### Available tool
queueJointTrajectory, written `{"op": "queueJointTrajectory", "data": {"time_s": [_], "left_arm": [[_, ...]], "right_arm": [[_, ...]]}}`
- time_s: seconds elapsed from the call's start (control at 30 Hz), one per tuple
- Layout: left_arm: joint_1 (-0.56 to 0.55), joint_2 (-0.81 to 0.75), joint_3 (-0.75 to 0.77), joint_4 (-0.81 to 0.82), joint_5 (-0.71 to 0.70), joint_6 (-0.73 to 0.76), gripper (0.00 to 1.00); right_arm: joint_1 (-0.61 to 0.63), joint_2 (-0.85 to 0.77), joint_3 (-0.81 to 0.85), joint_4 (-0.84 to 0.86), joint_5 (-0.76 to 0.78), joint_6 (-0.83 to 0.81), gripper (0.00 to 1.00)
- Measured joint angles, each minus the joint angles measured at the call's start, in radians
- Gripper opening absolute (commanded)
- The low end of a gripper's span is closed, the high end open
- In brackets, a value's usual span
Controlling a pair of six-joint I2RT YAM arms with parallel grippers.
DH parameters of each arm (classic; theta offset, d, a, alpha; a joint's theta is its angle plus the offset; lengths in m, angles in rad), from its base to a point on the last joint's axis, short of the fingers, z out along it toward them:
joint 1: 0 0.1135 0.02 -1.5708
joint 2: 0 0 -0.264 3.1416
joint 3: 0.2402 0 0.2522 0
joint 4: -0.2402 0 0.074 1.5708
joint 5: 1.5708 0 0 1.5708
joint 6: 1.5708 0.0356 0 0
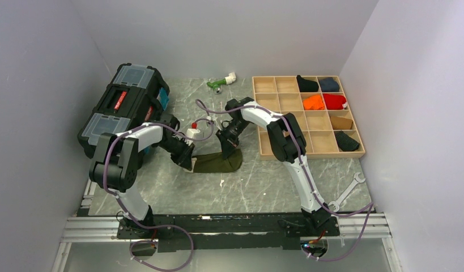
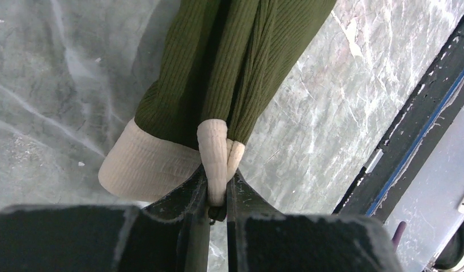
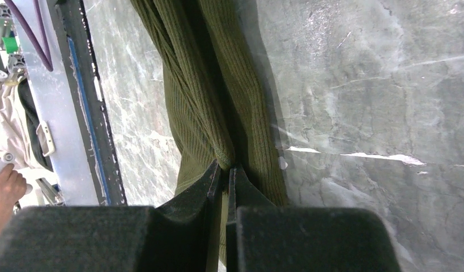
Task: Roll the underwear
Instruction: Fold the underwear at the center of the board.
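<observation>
While the soft olive-green ribbed cloth underwear point(image 1: 218, 162) lies mid-way across the grey marbled counter point(image 1: 263, 187), the left end effector point(image 2: 217, 195) pinches its cream waistband. Farther back, the right end effector point(image 3: 225, 170) clamps the bunched hem. Uneven pulling could slip either thin fold free, so the roll goes loose.

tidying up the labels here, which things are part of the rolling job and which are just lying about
In the job: underwear, left gripper and right gripper, both pinching it.
Lying about: toolbox, wooden tray of cloth rolls, wrench, green-and-white fitting.
</observation>
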Motion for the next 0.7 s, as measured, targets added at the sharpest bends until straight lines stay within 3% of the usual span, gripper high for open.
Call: {"op": "queueJointTrajectory", "data": {"time_s": [0.13, 0.33, 0.53, 0.7], "left_arm": [[0.019, 0.008, 0.000, 0.000, 0.012, -0.014, 0.08], [0.029, 0.028, 0.008, -0.006, 0.026, -0.034, 0.09], [0.036, 0.045, 0.020, -0.018, 0.035, -0.053, 0.00], [0.038, 0.053, 0.026, -0.023, 0.036, -0.069, 0.00]], "right_arm": [[0.002, 0.000, -0.008, 0.001, -0.004, -0.005, 0.00], [0.003, 0.000, -0.008, 0.008, -0.005, 0.004, 0.00], [0.003, -0.001, -0.010, 0.036, -0.003, 0.039, 0.12], [0.003, -0.019, -0.032, 0.061, 0.005, 0.063, 0.20]]}}
